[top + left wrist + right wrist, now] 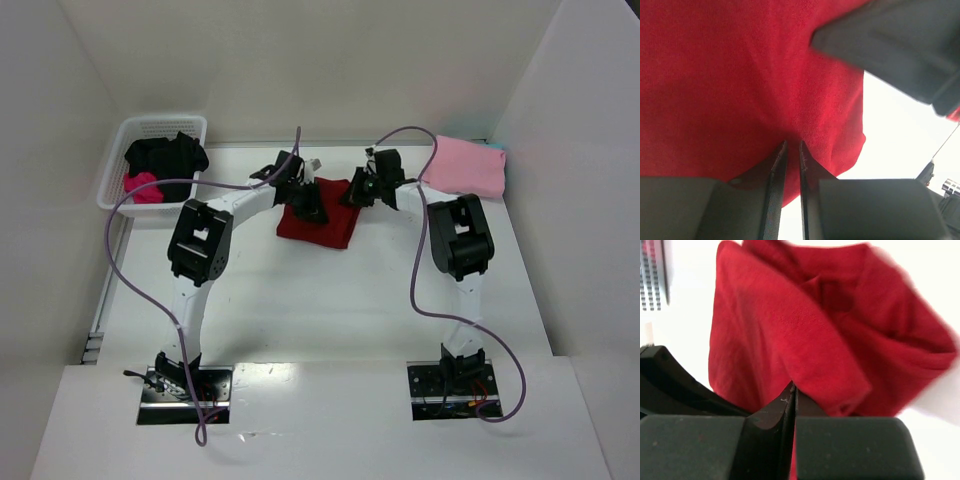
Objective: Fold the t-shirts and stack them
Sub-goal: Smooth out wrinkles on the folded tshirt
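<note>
Pinching the red shirt (325, 232) at its middle and right edge, both arms work as a pair. The left gripper (791, 145) has its jaws drawn almost together on puckered cloth near the middle, and the right gripper (792, 388) is clamped tight on a bunched fold at the right end. The rest of the shirt lies both beyond them and toward the arm bases, partly on the table (330, 300).

The red shirt lies left of the pink shirt (465, 165) and a little nearer the bases, with a strip of bare white table between them. The pink shirt is folded square and looks like the start of the stack. The right arm is the nearer one to it, so any carry probably goes rightward and slightly away.

The basket (112, 190), well to the left of the pink shirt, holds a black shirt (172, 155) and a magenta shirt (140, 187). The cloth is soft and may sag or slip from so small a pinch.
</note>
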